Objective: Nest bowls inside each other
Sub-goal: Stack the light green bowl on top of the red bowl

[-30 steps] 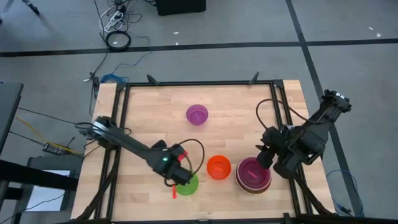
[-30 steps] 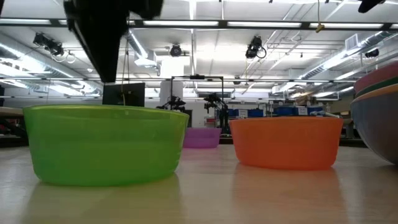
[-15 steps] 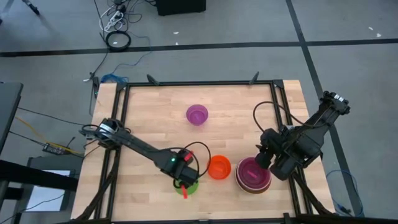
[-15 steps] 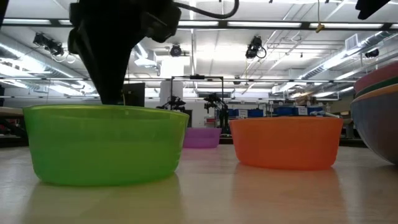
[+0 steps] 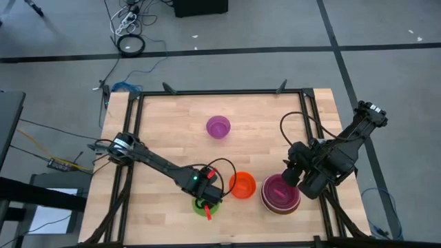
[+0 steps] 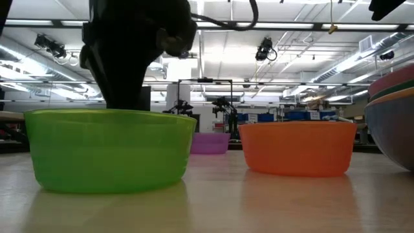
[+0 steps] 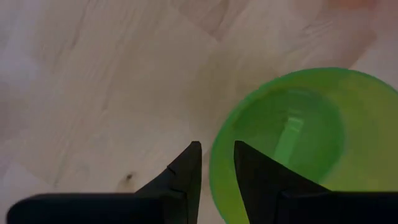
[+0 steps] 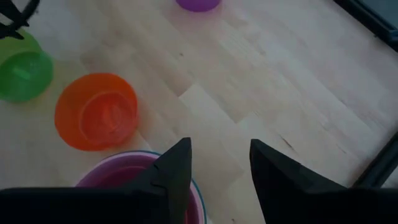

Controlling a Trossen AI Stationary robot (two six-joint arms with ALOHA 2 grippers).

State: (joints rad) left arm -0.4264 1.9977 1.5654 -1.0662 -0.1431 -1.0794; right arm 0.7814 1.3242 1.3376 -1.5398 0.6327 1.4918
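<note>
A green bowl (image 7: 292, 130) stands upright on its base near the table's front edge (image 6: 107, 152). My left gripper (image 7: 217, 155) points down over its rim, open, one finger above the inside and one outside the wall. An orange bowl (image 5: 242, 184) stands just right of it. Farther right is a stack of nested bowls (image 5: 280, 194) with a magenta one on top. My right gripper (image 8: 217, 149) hovers open above the stack's far edge. A small purple bowl (image 5: 218, 127) stands alone toward the far side.
A black frame rail (image 5: 220, 91) runs round the wooden table. Bare wood lies between the purple bowl and the front row of bowls. In the low view the stack (image 6: 394, 123) fills the right edge, and the orange bowl (image 6: 297, 147) sits beside the green one.
My left gripper has come down and gone a little toward the table's right edge, ending at the green bowl's rim and tipping to point straight down. The green bowl has stayed where it was.
</note>
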